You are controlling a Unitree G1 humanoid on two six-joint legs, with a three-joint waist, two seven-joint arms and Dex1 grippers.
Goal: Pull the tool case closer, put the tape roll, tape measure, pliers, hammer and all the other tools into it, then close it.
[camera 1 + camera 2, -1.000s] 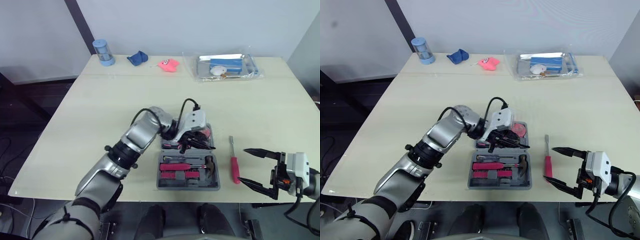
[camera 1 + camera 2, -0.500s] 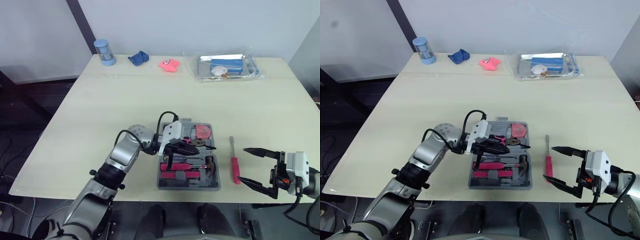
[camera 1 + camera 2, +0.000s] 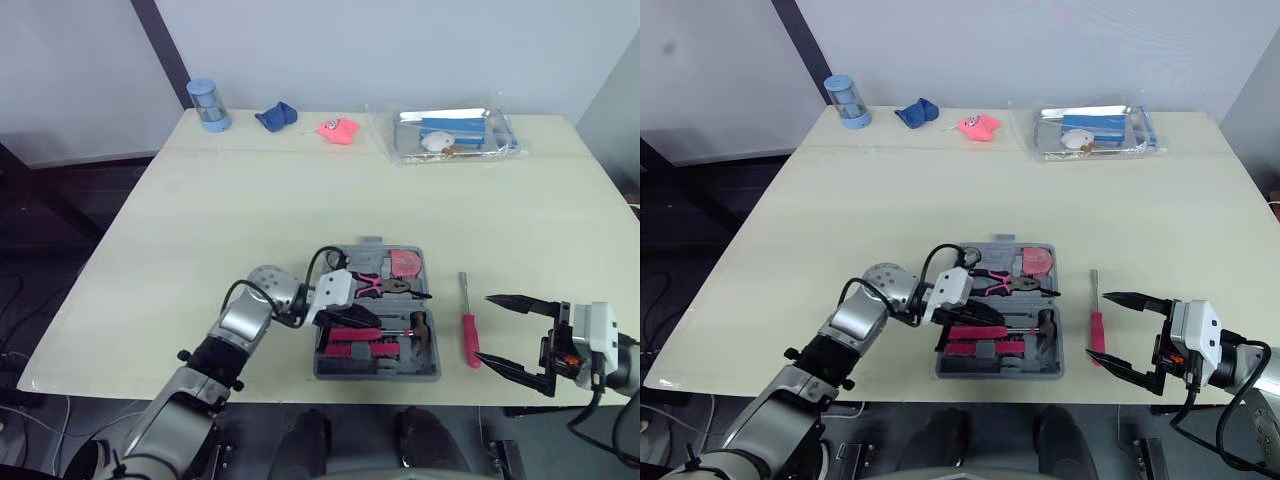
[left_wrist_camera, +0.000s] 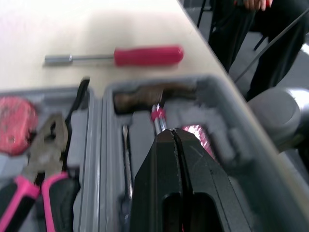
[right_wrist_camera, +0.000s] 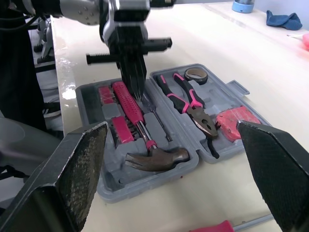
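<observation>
the tool case [image 3: 378, 312] lies open near the front edge of the pale table [image 3: 200, 220]. from the head views, pliers [image 3: 385, 287] and a red tape measure [image 3: 404, 263] sit in its far half, and a hammer [image 3: 415, 328] in its near half. a red screwdriver [image 3: 467, 335] lies on the table just beside the case, on the robot's right.

the right wrist view adds a tape roll [image 5: 195, 74] tucked by the pliers' handles and a pink-handled tool [image 5: 128, 101] in the hammer's half. it also shows the left gripper pointing down over that pink handle; whether it touches cannot be told.

the left wrist view shows the left gripper [image 4: 174, 140] with its fingers pressed together, nothing between them, above the hammer's half.

the right gripper [image 3: 486, 330] hovers next to the red screwdriver, jaws spread wide and empty.

along the table's far edge stand a blue cup [image 3: 207, 105], a blue cloth [image 3: 274, 116], a pink toy [image 3: 338, 130] and a wrapped tray [image 3: 455, 134]. behind is a white wall; the floor is dark.
</observation>
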